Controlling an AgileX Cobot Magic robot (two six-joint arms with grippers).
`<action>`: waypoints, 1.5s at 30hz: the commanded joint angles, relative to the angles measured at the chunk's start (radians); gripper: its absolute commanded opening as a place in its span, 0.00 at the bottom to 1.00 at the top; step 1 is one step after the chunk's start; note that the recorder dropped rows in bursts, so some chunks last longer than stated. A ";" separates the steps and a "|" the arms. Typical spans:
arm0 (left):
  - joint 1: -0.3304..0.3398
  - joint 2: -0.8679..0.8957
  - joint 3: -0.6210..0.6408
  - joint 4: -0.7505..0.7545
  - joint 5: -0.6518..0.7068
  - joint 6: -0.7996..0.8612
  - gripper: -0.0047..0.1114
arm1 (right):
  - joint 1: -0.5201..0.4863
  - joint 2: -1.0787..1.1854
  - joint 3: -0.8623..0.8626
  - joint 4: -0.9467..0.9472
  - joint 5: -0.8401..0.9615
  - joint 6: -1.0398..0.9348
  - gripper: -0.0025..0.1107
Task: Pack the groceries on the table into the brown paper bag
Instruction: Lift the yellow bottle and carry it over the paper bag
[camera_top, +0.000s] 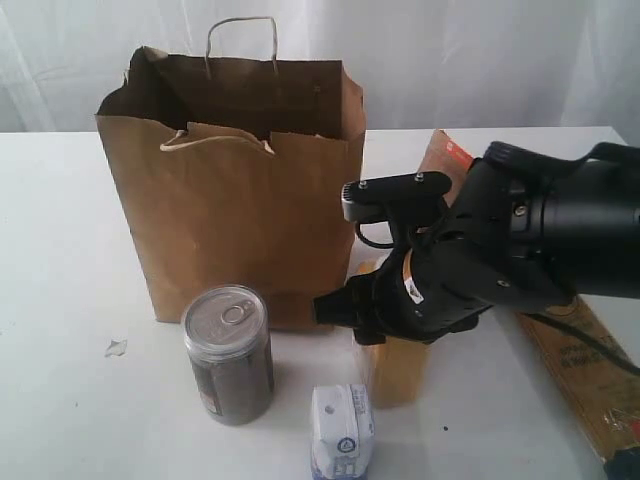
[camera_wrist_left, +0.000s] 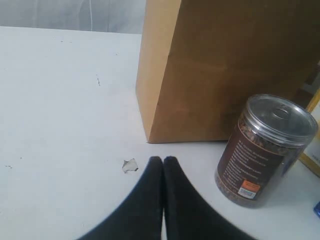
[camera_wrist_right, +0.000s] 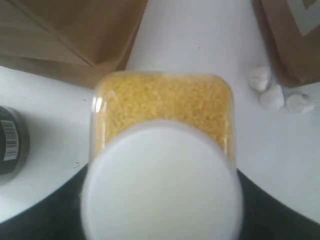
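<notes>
Exterior: bag (camera_top: 235, 200) upright on table (camera_top: 60, 400). Can (camera_top: 228, 355) and carton (camera_top: 342, 430) stand before it. My right gripper (camera_top: 385, 325) is over the bottle (camera_top: 395, 375), beside the can.

Left wrist: my left gripper (camera_wrist_left: 163, 162) is pressed together and empty, near a crumb (camera_wrist_left: 130, 165).

Right wrist: right fingers (camera_wrist_right: 45, 215) flank the bottle's cap (camera_wrist_right: 162, 185); whether they grip it I cannot tell.

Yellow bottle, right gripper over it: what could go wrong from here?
1. The right gripper straddles the yellow bottle at its white cap; a high hold could let it tilt or slip.
2. The brown paper bag has a handle folded over its rim that could snag the bottle going in.
3. The pull-tab can stands close; a swing might knock it.
</notes>
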 joint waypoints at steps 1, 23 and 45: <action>0.000 -0.005 0.004 -0.007 -0.007 0.000 0.04 | -0.011 -0.021 0.003 -0.006 0.011 -0.001 0.13; 0.000 -0.005 0.004 -0.007 -0.007 0.000 0.04 | 0.028 -0.471 -0.137 -0.089 0.192 -0.087 0.02; 0.000 -0.005 0.004 -0.007 -0.005 0.002 0.04 | 0.028 -0.254 -0.544 -0.123 0.021 -0.350 0.02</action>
